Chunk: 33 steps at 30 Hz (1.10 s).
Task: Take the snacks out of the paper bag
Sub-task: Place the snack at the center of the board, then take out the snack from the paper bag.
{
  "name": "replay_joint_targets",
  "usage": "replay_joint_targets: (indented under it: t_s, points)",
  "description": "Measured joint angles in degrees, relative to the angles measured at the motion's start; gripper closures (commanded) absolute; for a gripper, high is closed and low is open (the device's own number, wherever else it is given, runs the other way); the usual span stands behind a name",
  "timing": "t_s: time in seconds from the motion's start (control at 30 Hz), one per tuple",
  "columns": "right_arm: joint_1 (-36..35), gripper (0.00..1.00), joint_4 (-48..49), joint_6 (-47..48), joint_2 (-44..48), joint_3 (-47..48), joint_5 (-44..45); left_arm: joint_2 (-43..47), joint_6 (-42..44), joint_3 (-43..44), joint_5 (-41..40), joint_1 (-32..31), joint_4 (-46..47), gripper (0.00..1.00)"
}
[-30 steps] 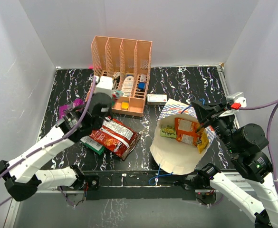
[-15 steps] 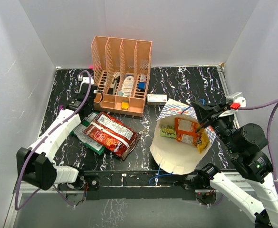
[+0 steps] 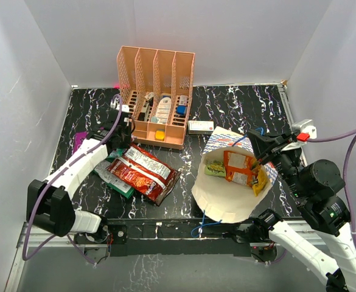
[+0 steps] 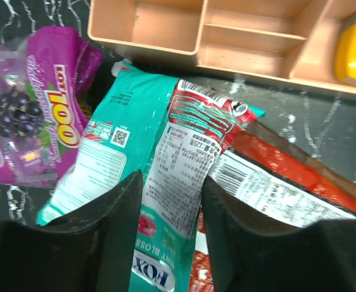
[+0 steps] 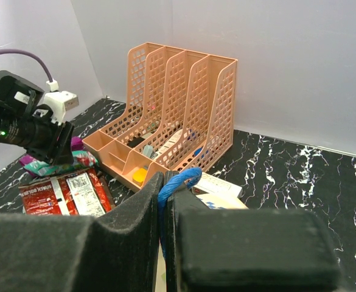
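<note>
The tabletop (image 3: 238, 103) is black with white marble veining. The file rack (image 3: 156, 67) is peach-orange. The paper bag (image 3: 220, 201) is blue-and-white checked outside and cream inside, with a blue handle (image 5: 179, 179). It holds an orange packet (image 3: 238, 167), a green packet (image 3: 214, 168) and a yellow packet (image 3: 261, 181). Outside lie a red packet (image 3: 142, 173), a teal packet (image 4: 98, 182) and a purple packet (image 4: 25, 134) printed with dark berries.

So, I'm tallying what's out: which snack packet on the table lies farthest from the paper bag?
The glossy purple packet with dark berries, at the far left; the green packet and the red packet lie nearer the blue-and-white checkered paper bag.
</note>
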State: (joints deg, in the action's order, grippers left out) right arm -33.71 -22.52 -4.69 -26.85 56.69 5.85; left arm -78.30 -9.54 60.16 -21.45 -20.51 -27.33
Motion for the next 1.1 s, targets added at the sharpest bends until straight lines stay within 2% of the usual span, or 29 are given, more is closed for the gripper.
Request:
replay_joint_targets:
  t_s: [0.1, 0.3, 0.43, 0.53, 0.67, 0.73, 0.83, 1.0, 1.1]
  points:
    - [0.02, 0.93, 0.02, 0.0, 0.0, 0.0, 0.0, 1.7, -0.5, 0.02, 3.45, 0.0, -0.26, 0.46]
    - [0.0, 0.93, 0.02, -0.02, 0.0, 0.0, -0.02, 7.96, -1.66, 2.05, 10.67, 0.0, -2.19, 0.43]
    - [0.0, 0.93, 0.0, -0.17, 0.0, 0.0, -0.02, 12.7, -5.38, 3.61, 18.12, 0.0, -1.22, 0.38]
    - [0.0, 0.93, 0.0, -0.37, 0.0, 0.0, -0.04, 15.54, -10.03, 3.32, 25.09, 0.0, 1.51, 0.36]
    - [0.0, 0.93, -0.09, -0.44, -0.22, 0.09, -0.11, 19.98, -17.05, -3.02, 34.21, -2.03, 12.59, 0.34]
    - [0.0, 0.93, -0.07, -0.44, -0.59, 0.28, -0.17, 21.11, -19.15, -6.27, 35.39, -6.78, 17.25, 0.34]
    - [0.02, 0.93, -0.07, -0.68, -0.81, 0.31, -0.17, 20.5, -19.8, -7.91, 34.49, -17.92, 22.43, 0.34]
    - [0.0, 0.93, -0.02, -1.46, -0.87, 0.31, -0.42, 15.98, -16.37, -7.87, 29.53, -37.59, 32.02, 0.37]
    - [0.0, 0.93, 0.0, -1.46, -0.87, 0.31, -0.44, 10.91, -12.26, -6.75, 25.2, -44.72, 34.93, 0.37]
